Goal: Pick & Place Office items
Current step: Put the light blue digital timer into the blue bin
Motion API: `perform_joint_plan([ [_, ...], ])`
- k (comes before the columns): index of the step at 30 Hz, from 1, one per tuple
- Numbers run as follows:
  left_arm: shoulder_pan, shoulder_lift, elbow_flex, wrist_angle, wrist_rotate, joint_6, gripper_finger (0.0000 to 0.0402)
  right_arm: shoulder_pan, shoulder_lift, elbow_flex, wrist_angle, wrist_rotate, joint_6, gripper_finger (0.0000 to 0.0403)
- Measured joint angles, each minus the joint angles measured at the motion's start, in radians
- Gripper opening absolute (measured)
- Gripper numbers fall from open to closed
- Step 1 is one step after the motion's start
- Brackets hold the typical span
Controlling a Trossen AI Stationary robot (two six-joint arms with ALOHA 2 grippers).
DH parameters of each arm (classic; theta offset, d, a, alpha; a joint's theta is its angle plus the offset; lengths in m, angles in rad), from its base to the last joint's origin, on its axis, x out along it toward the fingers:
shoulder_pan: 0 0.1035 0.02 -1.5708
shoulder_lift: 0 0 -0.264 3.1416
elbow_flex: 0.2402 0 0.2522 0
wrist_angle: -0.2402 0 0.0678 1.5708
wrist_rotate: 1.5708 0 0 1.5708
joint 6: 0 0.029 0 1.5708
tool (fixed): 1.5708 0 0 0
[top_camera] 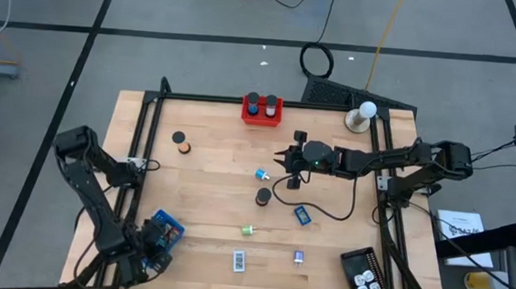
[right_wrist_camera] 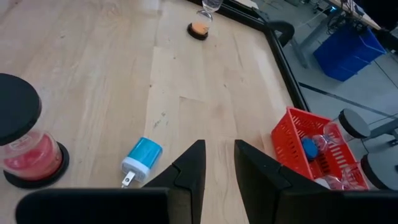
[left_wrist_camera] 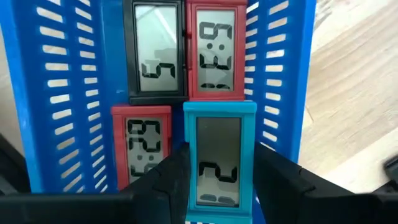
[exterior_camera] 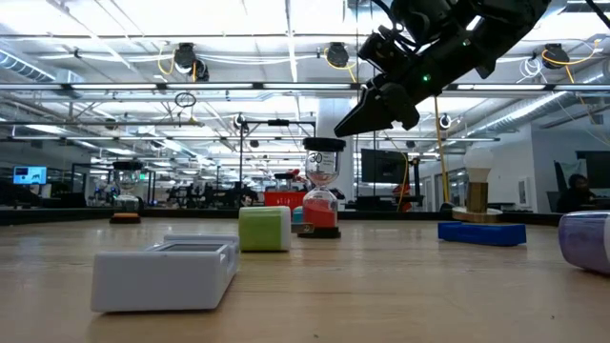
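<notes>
Down at the near left corner of the counter (top_camera: 211, 159), the left claw (left_wrist_camera: 217, 180) pinches a teal clock (left_wrist_camera: 219, 163), a flat plastic rectangle with a grey digit screen, its dark fingers (left_wrist_camera: 171, 180) pressed on either long edge. It holds the piece flat inside the slatted blue tray (top_camera: 165, 230), just beside two red clocks and a black one (left_wrist_camera: 157, 53) already lying there in rows. Out over the middle, the right claw (top_camera: 288, 158) hangs in the air with its fingers a narrow gap apart and nothing between them. A small blue and white plug (right_wrist_camera: 139, 159) lies on the wood just ahead of it, and a black-capped hourglass with red sand (right_wrist_camera: 25, 146) stands near. Farther off sit a red basket (top_camera: 262, 109) holding two more hourglasses, another timer (top_camera: 181, 144) well apart toward the left, a green cube (exterior_camera: 264, 229), a white labelled rectangle (exterior_camera: 167, 274), a flat blue piece (exterior_camera: 481, 232) and a black tray (top_camera: 363, 274). The counter is pale planked wood in a black frame, standing on grey tiled floor in a bright hall with ceiling lights.
</notes>
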Motion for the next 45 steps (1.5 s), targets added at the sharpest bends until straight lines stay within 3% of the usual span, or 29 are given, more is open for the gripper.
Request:
perform_joint_plan([
  [11, -0.001, 0.002, 0.000, -0.002, 0.004, -0.001, 0.0149, 0.000, 0.000, 0.000, 0.000, 0.001, -0.001, 0.0075],
  [21, -0.001, 0.002, 0.000, -0.002, 0.008, 0.003, 0.0210, 0.000, 0.000, 0.000, 0.003, 0.002, -0.005, 0.0075],
  [26, 0.001, 0.001, 0.000, -0.001, 0.031, 0.022, 0.0217, 0.000, 0.000, 0.000, 0.014, 0.002, -0.008, 0.0075],
  [31, 0.023, -0.041, 0.000, -0.025, 0.079, 0.088, 0.0186, 0.000, 0.000, 0.000, 0.015, 0.000, -0.011, 0.0075],
  [37, 0.059, -0.109, 0.000, -0.078, -0.019, 0.145, 0.0114, 0.000, 0.000, 0.000, 0.015, 0.000, -0.011, 0.0075],
  [41, 0.078, -0.099, -0.021, -0.039, 0.040, 0.208, 0.0071, 0.000, 0.000, 0.000, 0.015, 0.000, -0.014, 0.0075],
  [45, 0.092, -0.099, -0.078, 0.019, 0.031, 0.203, 0.0039, 0.000, 0.000, 0.000, 0.015, 0.000, -0.016, 0.0075],
])
